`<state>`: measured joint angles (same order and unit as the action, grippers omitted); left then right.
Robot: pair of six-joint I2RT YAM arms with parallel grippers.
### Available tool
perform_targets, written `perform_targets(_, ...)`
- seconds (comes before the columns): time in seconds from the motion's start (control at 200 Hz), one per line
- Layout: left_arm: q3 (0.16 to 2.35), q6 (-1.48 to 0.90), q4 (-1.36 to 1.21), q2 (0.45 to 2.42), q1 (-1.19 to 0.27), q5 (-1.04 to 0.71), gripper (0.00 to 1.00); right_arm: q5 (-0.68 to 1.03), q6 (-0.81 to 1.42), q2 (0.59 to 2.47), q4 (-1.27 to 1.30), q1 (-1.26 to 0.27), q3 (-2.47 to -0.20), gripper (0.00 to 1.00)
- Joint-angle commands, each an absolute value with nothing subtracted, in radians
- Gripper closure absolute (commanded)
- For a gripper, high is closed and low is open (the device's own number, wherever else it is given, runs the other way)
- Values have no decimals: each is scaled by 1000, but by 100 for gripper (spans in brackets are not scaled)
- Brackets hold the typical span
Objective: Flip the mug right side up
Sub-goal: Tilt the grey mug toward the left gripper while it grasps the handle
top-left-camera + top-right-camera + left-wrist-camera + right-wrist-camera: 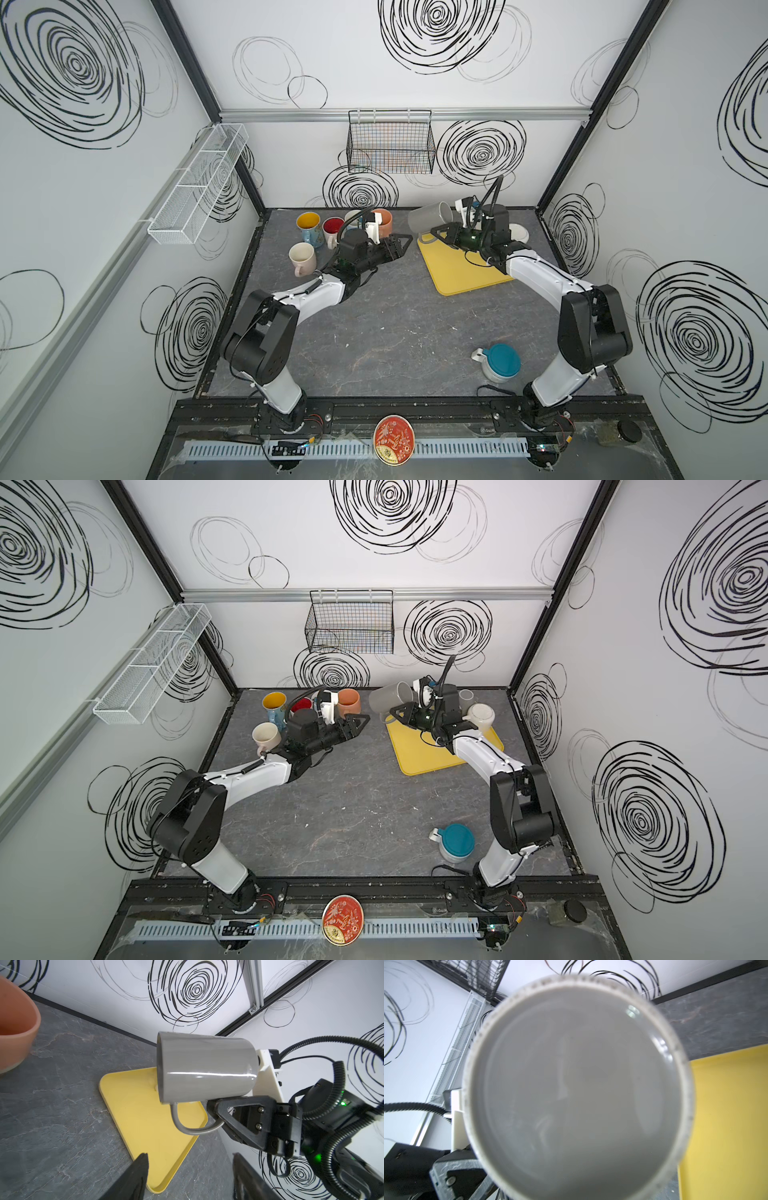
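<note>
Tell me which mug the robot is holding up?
Look for the yellow tray at the back right of the table. Above its far corner, the right pincer grips a grey mug by its handle. It is the only one tipped sideways in the air.

We are seeing open table [386, 332] stretching across the middle; clustered mugs [308, 227] are crowding the back left, a grey mug [430, 216] is hanging over the yellow tray [461, 274].

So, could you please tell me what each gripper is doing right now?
Left gripper: open, empty.
Right gripper: shut on the mug handle.
</note>
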<state>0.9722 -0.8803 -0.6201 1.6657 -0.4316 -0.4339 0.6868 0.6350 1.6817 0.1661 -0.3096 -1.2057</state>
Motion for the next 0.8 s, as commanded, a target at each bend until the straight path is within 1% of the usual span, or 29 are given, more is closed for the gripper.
perform_targets(0.0,941,-1009,-784,1657,-397,-485,33,793,640,1656,341,-329,-1277,100)
perform_targets(0.085,926,-1052,-823,1665,-375,-494,34,813,652,1663,371,-341,-1289,100)
perform_targets(0.25,920,-1103,-879,1688,-361,-530,40,852,685,1681,423,-360,-1312,100)
perform_targets(0.37,916,-1171,-994,1718,-362,-555,43,878,704,1696,451,-372,-1328,100)
perform_targets(0.575,913,-1355,-1296,1790,-365,-572,52,919,734,1727,496,-391,-1348,100)
perform_targets(0.655,923,-1385,-1349,1806,-368,-576,55,930,755,1735,526,-391,-1345,100)
perform_targets(0.796,935,-1405,-1400,1817,-370,-588,55,960,805,1755,577,-391,-1354,100)
